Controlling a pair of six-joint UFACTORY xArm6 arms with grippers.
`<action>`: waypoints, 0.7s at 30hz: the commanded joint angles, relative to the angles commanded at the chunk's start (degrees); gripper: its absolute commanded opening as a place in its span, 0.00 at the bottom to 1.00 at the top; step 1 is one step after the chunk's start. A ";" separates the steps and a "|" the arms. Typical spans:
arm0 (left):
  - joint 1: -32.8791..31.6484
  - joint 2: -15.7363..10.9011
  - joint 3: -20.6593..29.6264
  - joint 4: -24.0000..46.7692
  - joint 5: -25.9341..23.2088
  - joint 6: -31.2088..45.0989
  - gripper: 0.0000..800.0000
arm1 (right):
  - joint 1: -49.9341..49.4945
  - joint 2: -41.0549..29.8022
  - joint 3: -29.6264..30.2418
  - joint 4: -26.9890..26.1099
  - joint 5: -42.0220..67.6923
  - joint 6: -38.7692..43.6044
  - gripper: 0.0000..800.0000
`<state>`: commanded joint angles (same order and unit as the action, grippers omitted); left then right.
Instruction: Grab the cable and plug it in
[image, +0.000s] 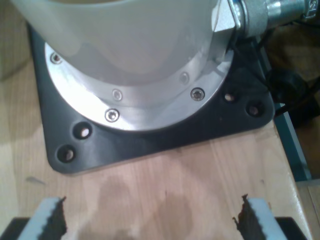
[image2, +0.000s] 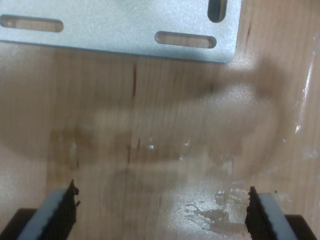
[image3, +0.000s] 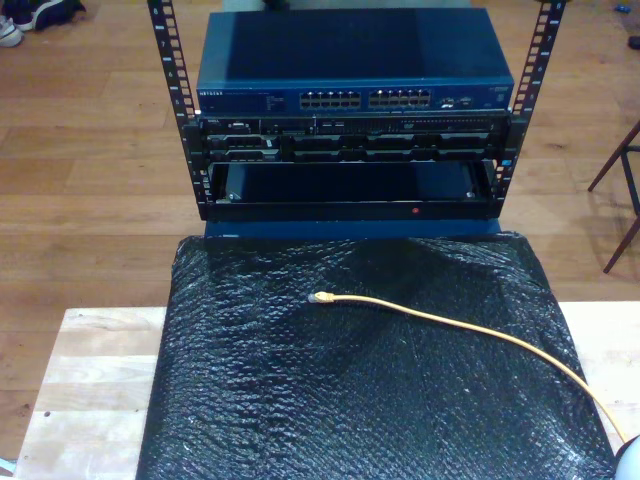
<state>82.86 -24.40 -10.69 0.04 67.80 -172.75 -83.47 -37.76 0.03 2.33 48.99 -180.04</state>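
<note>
On the black bubble-wrap sheet (image3: 300, 400) covering your worktop (image3: 90, 370), the cable (image3: 450, 322) lay loose, plug toward the rack (image3: 350, 120); its top switch (image3: 355, 85) read NETGEAR. Your first tool (image: 150, 215) and second tool (image2: 162, 212) both gaped wide, empty, over bare wood.

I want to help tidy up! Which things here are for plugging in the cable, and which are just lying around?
For the job:
the cable
the blue network switch with its ports
my first gripper
my second gripper

Just there:
the black bubble wrap
the metal plate
the shoes
</note>
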 joint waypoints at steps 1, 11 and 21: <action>0.00 0.00 -0.09 0.00 -0.09 0.09 1.00 | 0.00 0.00 0.00 0.00 0.00 0.00 1.00; 0.00 0.00 0.26 0.00 -0.62 0.09 1.00 | 0.00 0.00 -0.09 0.00 0.00 0.00 1.00; 0.00 -0.26 -0.26 0.09 0.35 -0.26 1.00 | -0.18 -5.80 -3.25 0.09 5.80 0.88 1.00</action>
<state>82.86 -24.66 -10.96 0.13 68.15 -173.01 -83.65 -43.56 -3.22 2.42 54.79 -179.16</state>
